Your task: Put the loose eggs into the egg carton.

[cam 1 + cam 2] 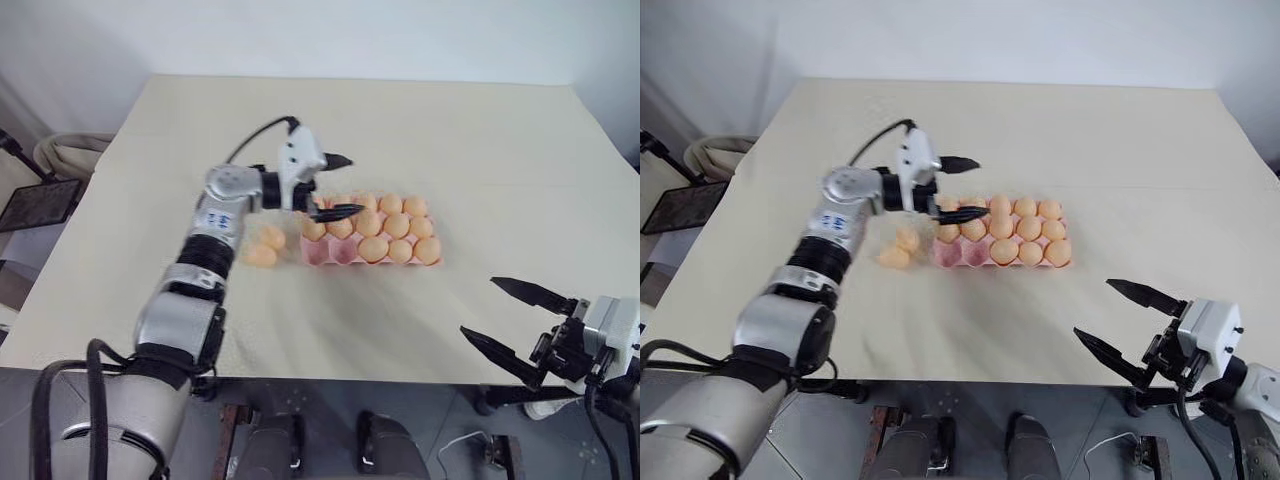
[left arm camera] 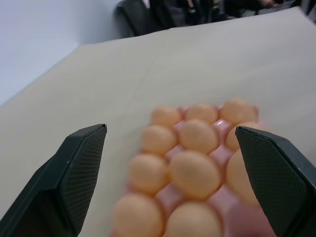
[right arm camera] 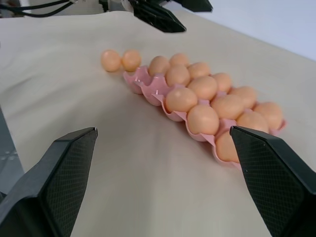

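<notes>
loose eggs [image 1: 266,246]: 2 | egg carton [image 1: 322,252]: 1 | table [image 1: 480,140]: 1

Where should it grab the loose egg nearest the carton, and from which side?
Grip that loose egg across its rounded middle, coming from above. The second egg touches it and the carton wall stands close beside it, so a sideways approach looks cramped.

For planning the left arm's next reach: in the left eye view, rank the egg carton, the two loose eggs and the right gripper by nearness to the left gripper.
1. egg carton, directly under left gripper.
2. loose eggs, beside the carton's left end.
3. right gripper, table's near right edge.
</notes>
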Controlling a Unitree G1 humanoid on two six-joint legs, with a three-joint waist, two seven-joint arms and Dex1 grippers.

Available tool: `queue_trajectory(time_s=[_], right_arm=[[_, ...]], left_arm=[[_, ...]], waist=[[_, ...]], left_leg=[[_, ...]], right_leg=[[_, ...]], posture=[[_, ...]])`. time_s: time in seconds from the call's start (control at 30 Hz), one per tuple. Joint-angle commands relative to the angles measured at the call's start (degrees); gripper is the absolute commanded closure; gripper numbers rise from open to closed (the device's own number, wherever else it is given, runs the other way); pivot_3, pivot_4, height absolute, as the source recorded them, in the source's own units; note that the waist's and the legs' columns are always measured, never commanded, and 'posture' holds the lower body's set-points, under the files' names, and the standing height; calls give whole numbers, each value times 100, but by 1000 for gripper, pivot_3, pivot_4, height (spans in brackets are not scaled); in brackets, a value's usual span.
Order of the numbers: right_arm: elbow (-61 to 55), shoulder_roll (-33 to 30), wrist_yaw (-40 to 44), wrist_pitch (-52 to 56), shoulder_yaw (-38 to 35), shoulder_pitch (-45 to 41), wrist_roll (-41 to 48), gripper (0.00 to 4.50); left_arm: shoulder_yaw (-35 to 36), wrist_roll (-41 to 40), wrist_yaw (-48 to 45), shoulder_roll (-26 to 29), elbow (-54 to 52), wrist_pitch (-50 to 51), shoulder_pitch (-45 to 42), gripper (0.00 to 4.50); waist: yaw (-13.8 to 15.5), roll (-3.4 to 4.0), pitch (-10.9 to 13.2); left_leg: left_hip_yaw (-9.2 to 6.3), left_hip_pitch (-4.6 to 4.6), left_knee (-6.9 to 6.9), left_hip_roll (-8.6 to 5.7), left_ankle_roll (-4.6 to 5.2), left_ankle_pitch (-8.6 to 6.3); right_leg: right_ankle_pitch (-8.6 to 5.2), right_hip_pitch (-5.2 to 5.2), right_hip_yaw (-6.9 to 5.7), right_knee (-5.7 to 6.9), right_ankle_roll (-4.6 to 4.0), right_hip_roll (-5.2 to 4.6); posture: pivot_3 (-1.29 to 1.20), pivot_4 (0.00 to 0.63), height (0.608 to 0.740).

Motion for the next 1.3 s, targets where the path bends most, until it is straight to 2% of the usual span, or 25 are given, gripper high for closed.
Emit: queue_trajectory(time_s=[0.03, 0.07, 0.2, 0.33, 0.5, 0.7, 0.87, 1.0, 1.17, 1.3], right_arm=[[200, -113, 192, -101, 173, -302, -15, 0], [252, -120, 229, -111, 208, -365, -25, 0], [526, -184, 435, -156, 348, -684, -47, 0], [738, -262, 691, -180, 379, -833, -27, 0], [1104, -350, 1019, -315, 496, -1097, -104, 0], [1442, -387, 1212, -391, 634, -1376, -195, 0], [1548, -376, 1253, -430, 683, -1466, -233, 0], [1544, -374, 1217, -427, 673, -1484, -228, 0], [1404, -375, 1110, -429, 544, -1434, -179, 0], [1212, -441, 1047, -388, 339, -1199, -137, 0]], left_arm=[[338, -330, -341, 685, -949, 335, 737, 49], [384, -398, -369, 803, -1198, 420, 950, 49], [996, -974, -349, 1504, -2998, 932, 2672, 49], [1741, -1306, 46, 1946, -3970, 1238, 4032, 49], [2577, -1792, 460, 2079, -4983, 1841, 5507, 49], [2728, -2075, 754, 1953, -5852, 2133, 6497, 49], [2500, -1994, 961, 1918, -6138, 2187, 6554, 49], [1939, -1822, 1115, 1868, -6032, 2333, 6053, 49], [1015, -1107, 1508, 1590, -5075, 2279, 4959, 49], [593, -724, 1677, 1332, -4205, 2179, 4232, 49]], waist=[[-68, 2, -1], [-81, 2, -1], [-113, 3, -1], [-106, 1, -1], [-123, 4, -2], [-114, 4, -2], [-128, 5, -2], [-108, 9, -5], [-18, 10, -6], [8, 11, -6]], left_leg=[[5, 3, -2, 0, 1, -1], [6, 5, -3, 4, 3, -1], [-5, 4, -1, 12, 7, -5], [-30, 1, -3, 15, -22, -28], [-25, 5, -5, 14, -22, -33], [-23, 8, -8, 16, -11, -38], [-22, 12, -12, 21, -16, -34], [-20, 14, -15, 22, -16, -34], [-14, 14, -9, 21, -17, -31], [-9, 11, -12, 23, -37, -18]], right_leg=[[0, 0, 1, 0, 0, -2], [0, 0, -1, 0, 0, -3], [1, -2, 0, 6, -1, -17], [1, -2, 1, 4, -3, -22], [-1, 2, 3, -23, -7, -29], [-10, 3, 3, -26, -24, -31], [-9, 2, 5, -21, -39, -30], [-9, 1, 4, -20, -40, -29], [-7, 0, 2, -17, -38, -25], [-7, -7, -7, -13, -36, -16]], posture=[[0, 150, 740], [0, 150, 740], [0, 150, 740], [0, 150, 740], [0, 150, 740], [0, 150, 740], [0, 150, 740], [0, 150, 740], [0, 150, 740], [0, 150, 740]])
